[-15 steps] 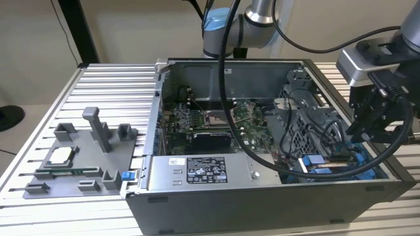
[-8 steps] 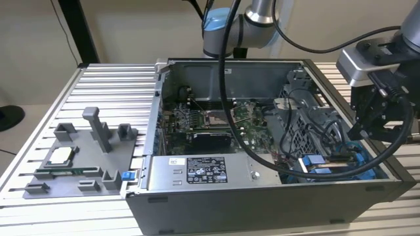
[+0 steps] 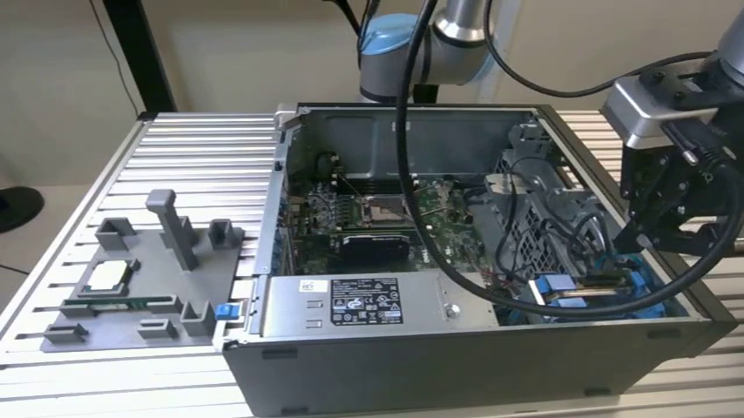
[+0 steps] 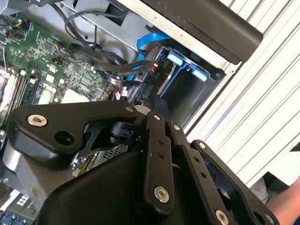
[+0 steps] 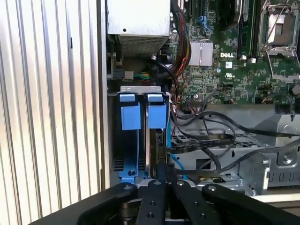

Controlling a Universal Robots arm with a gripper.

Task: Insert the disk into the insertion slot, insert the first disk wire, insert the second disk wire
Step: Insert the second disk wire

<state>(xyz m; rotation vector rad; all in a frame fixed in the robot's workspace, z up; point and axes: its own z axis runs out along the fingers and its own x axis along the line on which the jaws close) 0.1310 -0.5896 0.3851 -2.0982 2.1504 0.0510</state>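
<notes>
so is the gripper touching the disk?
Cannot tell. In the first wrist view the gripper sits right at the disk in the slot, but its own linkage hides the fingertips, so neither contact nor gap shows.

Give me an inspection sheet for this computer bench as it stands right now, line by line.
Surface: ribbed aluminium table carrying an open computer case.
Job's things: the disk in its blue carrier stands in the insertion slot at the case corner.
Clutter: grey fixture tray with small parts on the exterior view's left; power supply inside the case.
Grippers: gripper sits just above the disk's edge; whether it grips anything cannot be told.
Cables: black wires run from the motherboard toward the disk; robot cable hangs over the case.
Surroundings: beige wall; a sleeve at the table edge.
</notes>
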